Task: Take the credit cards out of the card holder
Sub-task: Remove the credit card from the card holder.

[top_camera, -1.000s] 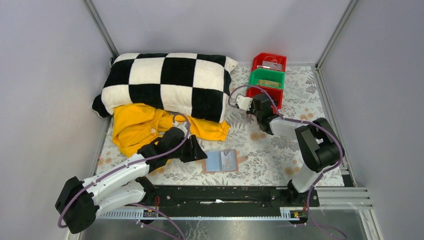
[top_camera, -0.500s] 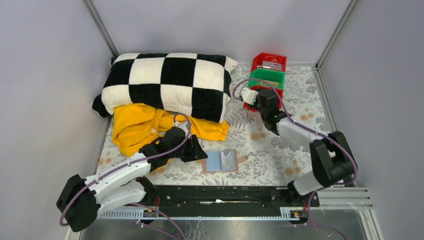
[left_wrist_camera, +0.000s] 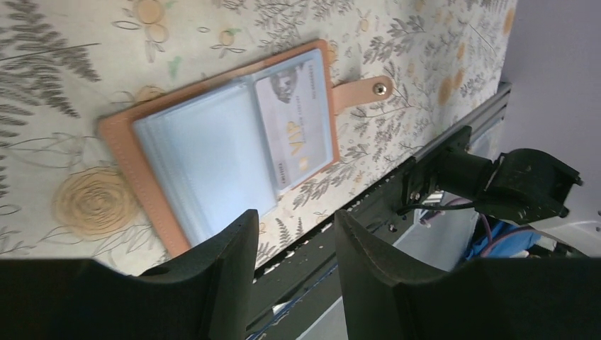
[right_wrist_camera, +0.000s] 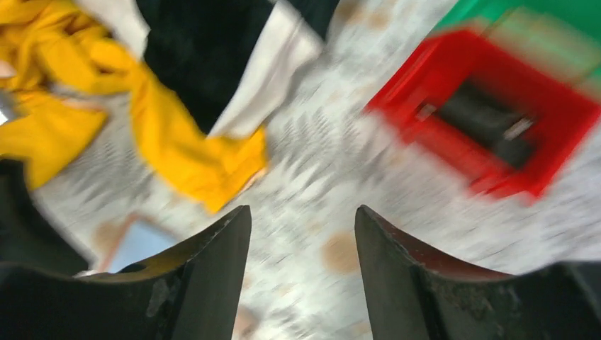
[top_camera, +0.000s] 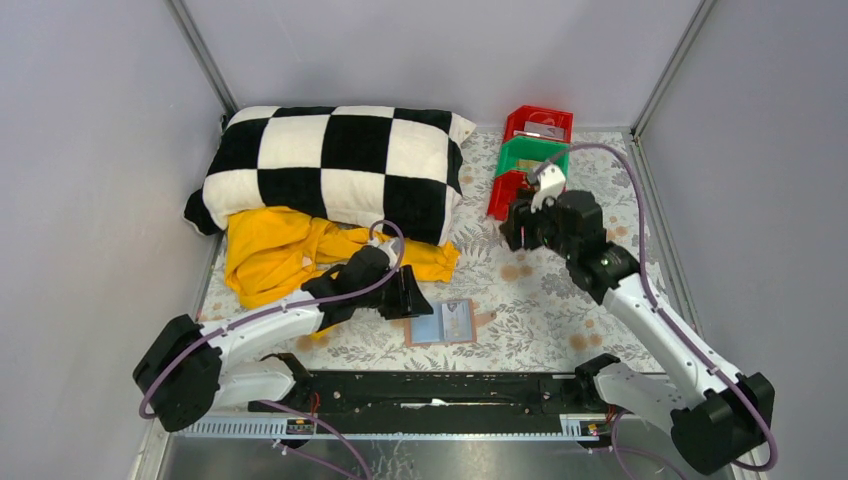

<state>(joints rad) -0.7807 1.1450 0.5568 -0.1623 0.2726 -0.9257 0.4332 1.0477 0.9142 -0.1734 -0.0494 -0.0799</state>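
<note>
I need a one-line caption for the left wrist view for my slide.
The open left pincer hovers near an open tan wallet on the flowered tablecloth, one pale card showing.

Card holder lies just right of left gripper

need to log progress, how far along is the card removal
Done: card holder lies open. In hand: nothing; left gripper hovers at its edge, jaws open; right gripper open near the red bin. Left: a card sits in its sleeve.
</note>
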